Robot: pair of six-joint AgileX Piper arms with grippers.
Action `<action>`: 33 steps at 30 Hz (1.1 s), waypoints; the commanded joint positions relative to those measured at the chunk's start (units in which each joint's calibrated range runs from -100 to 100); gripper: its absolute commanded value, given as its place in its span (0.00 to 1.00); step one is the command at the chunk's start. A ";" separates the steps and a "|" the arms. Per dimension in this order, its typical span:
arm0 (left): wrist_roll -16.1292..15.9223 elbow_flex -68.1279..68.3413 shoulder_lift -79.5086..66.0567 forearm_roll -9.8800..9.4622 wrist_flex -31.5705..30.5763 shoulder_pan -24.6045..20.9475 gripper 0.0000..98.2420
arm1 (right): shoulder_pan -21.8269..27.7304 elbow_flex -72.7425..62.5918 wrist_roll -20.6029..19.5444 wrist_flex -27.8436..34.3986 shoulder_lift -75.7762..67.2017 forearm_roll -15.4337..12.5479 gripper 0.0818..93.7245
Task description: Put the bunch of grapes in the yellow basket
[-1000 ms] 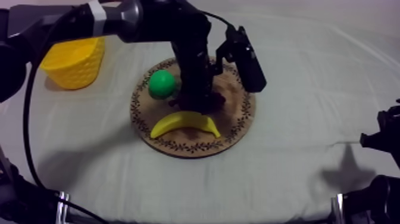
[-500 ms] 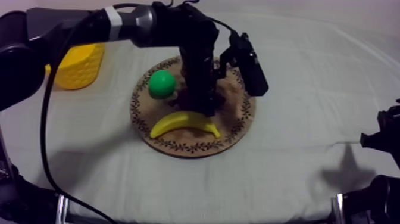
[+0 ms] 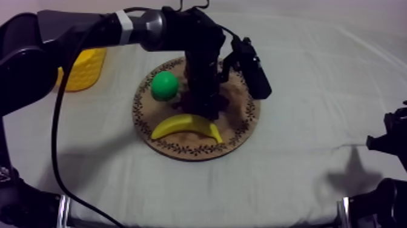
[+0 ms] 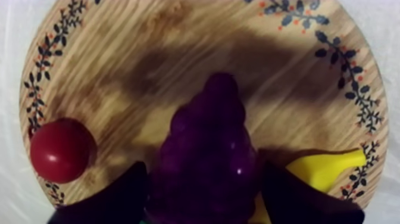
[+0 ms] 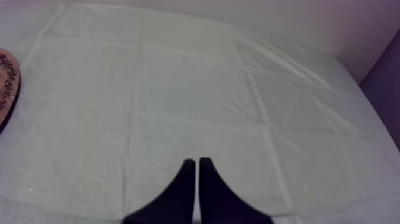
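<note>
Centrally on wooden board (image 4: pixel 149 53), left fingers (image 4: pixel 116 199) closing round bunch of grapes (image 4: pixel 208 149); banana (image 4: pixel 327 170) rimward

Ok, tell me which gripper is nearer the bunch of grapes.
Left. The left gripper is closing round the bunch of grapes on the wooden board; the right gripper sits shut over the cloth, away from the board.

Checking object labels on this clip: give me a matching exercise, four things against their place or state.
1 bunch of grapes
2 banana
3 yellow basket
4 right claw

a shut, over bare cloth
b off the wooden board, on the cloth
c inside the left claw
d on the board, by its rim

Pairs: 1c, 2d, 3b, 4a
</note>
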 commanded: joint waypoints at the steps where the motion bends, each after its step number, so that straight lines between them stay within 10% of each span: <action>1: 0.68 0.14 0.09 -0.31 0.47 -0.03 0.63 | -0.01 -0.05 -0.01 -0.02 0.01 -0.01 0.00; 13: 2.49 1.01 1.35 -1.88 1.93 -0.03 0.32 | -0.01 -0.05 -0.01 -0.02 0.01 -0.01 0.00; 33: 1.85 6.31 -12.56 -1.97 2.07 -0.36 0.29 | -0.01 -0.05 -0.01 -0.02 0.01 -0.01 0.00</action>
